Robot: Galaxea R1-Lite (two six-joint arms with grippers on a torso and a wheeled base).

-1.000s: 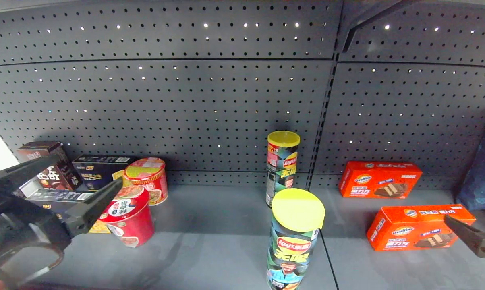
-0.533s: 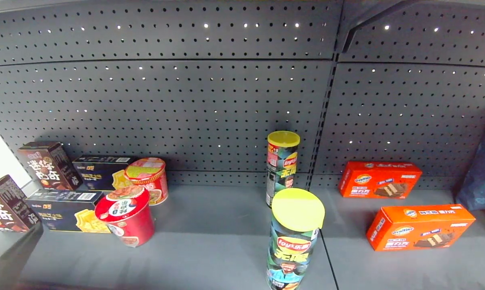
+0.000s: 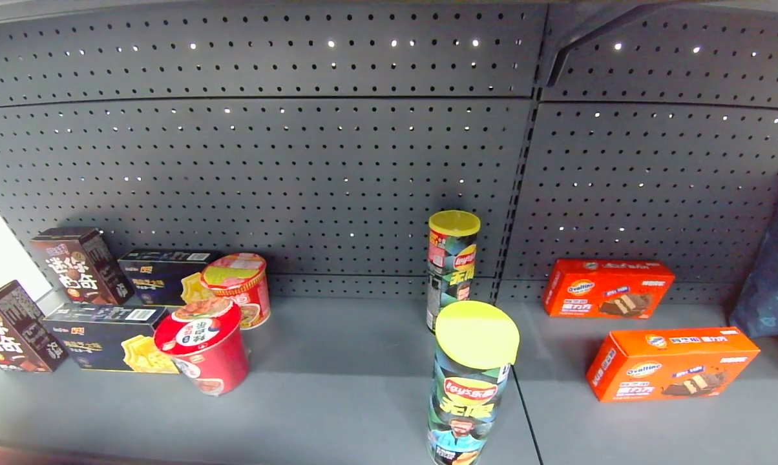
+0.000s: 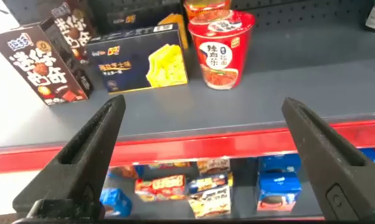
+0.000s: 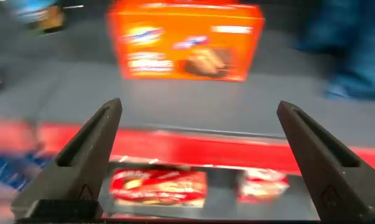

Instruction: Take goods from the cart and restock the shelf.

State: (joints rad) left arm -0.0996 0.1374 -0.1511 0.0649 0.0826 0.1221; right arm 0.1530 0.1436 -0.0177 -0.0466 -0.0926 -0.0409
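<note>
Left gripper [image 4: 203, 165]: jaws spread wide, nothing between them. It hangs in front of the shelf [image 3: 337, 400], just off its red front edge [image 4: 194, 146]. Beyond the fingertips, on the shelf, a red noodle cup [image 4: 222, 46] stands upright beside a dark flat box [image 4: 144, 62].

Right gripper [image 5: 200, 162]: jaws likewise spread, empty. Past the same red edge lies the front orange box [image 5: 184, 40], flat, with its long axis parallel to the edge and its printed face toward the aisle.

Goods to fetch: I cannot pick out the cart itself. Under the red edge, seen between each pair of fingers, lie small packs: mixed packets [image 4: 187, 186] by the left gripper, a red packet [image 5: 157, 186] by the right. Cart load or lower tier, cannot tell. The red packet lies flat, long axis running from one finger toward the other. My guess is a quarter turn of the wrist is needed to pinch its short side. The right arm looks nearer to it.

Head view: cups and dark boxes at lower left, two chip cans [image 3: 473, 381] upright at centre, one behind the other, orange boxes at lower right. The bare floor between cups and cans is likely room for stock.
</note>
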